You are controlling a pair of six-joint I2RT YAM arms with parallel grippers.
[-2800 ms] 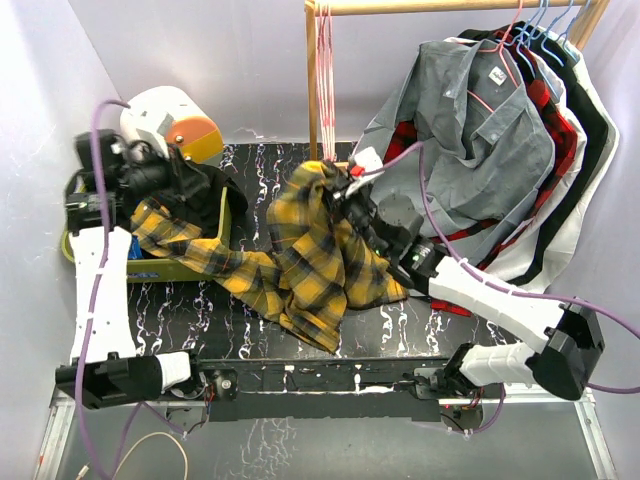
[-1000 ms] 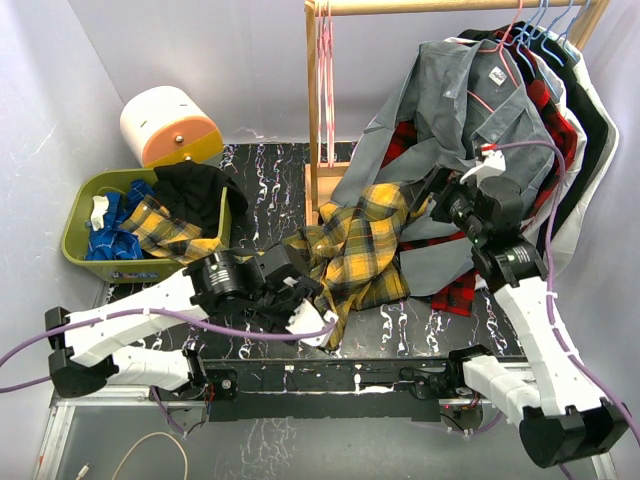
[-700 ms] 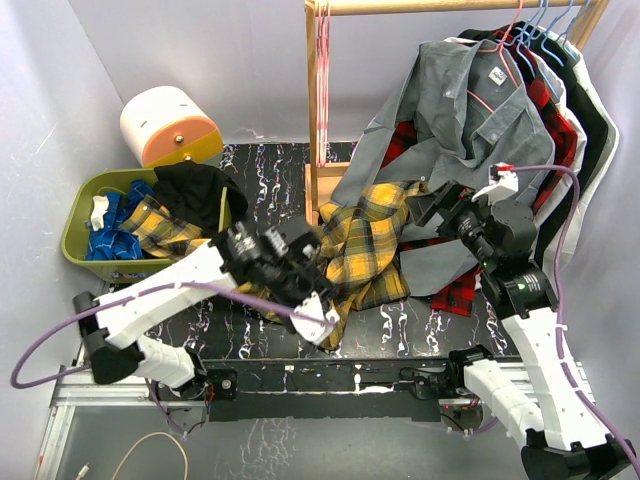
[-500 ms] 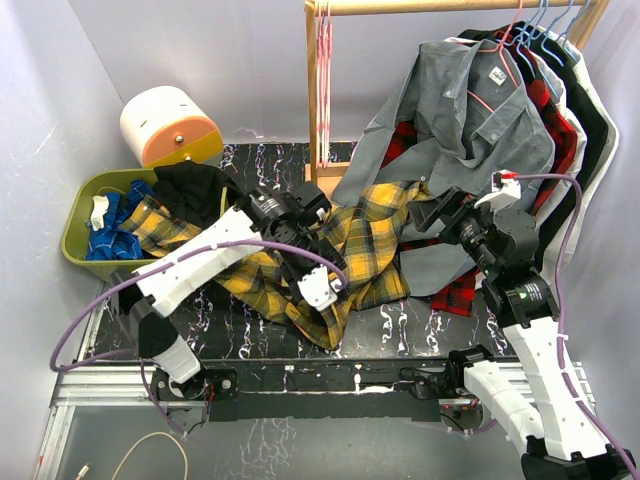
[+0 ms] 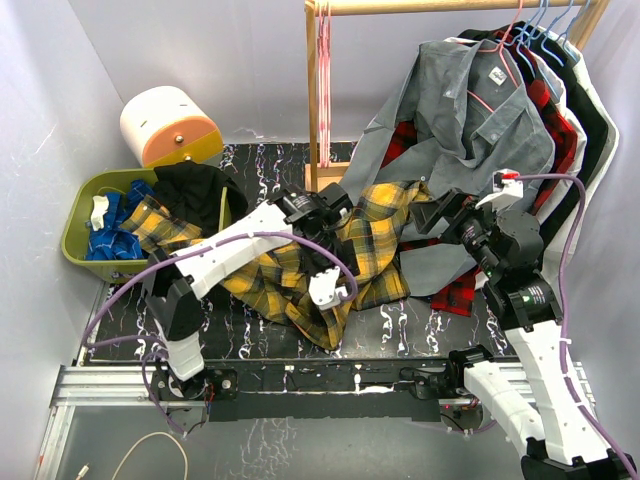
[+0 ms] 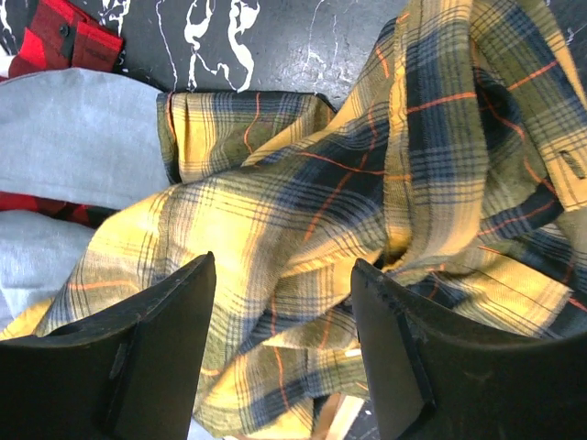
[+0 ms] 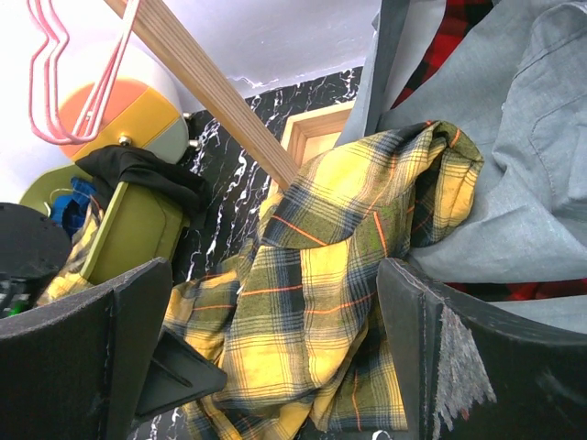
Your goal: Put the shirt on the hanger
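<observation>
The yellow, black and green plaid shirt lies crumpled on the black marbled table, one sleeve trailing into the green bin. My left gripper hangs low over the shirt's middle, jaws apart, nothing pinched between them. My right gripper stands wide open just right of the shirt's upper fold, beside the hanging grey shirt. The pink hangers hang bare at the left end of the wooden rail.
A wooden rack post and its base stand behind the shirt. A grey shirt, a red-and-black plaid one and darker garments hang at right. The green bin of clothes and an orange-white drum sit at left.
My left arm swung from the front left across the table and over the shirt, jaws opened and now starting to close. My right gripper left the shirt and drew back to the right.
</observation>
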